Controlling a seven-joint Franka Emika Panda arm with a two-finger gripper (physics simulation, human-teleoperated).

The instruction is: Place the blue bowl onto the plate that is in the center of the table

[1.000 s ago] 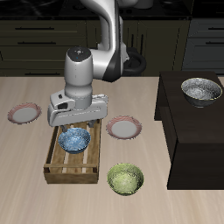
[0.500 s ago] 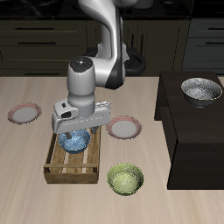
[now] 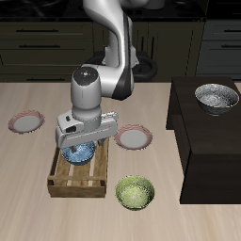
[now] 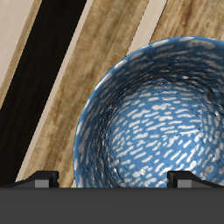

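Observation:
The blue bowl (image 3: 81, 156) sits inside a slatted wooden crate (image 3: 68, 181) near the middle of the table (image 3: 28, 188). In the wrist view the bowl (image 4: 153, 114) fills most of the picture, with its speckled inside facing up. My gripper (image 3: 83, 148) hangs low right over the bowl, its jaws spread apart and holding nothing; in the wrist view the gripper (image 4: 112, 179) shows one fingertip over the bowl's inside and the other outside its rim. The centre plate (image 3: 134, 138), with a red rim and a pale middle, lies beside the crate and is bare.
A second look-alike plate (image 3: 25, 121) lies farther off on the crate's other side. A green-yellow bowl (image 3: 135, 192) stands near the table's front edge. A black raised cabinet (image 3: 202, 141) carries a grey metallic bowl (image 3: 216, 97).
My gripper has come down over the crate, from above the blue bowl to just over its rim. The bowl has shifted slightly to the left, and both plates have not moved.

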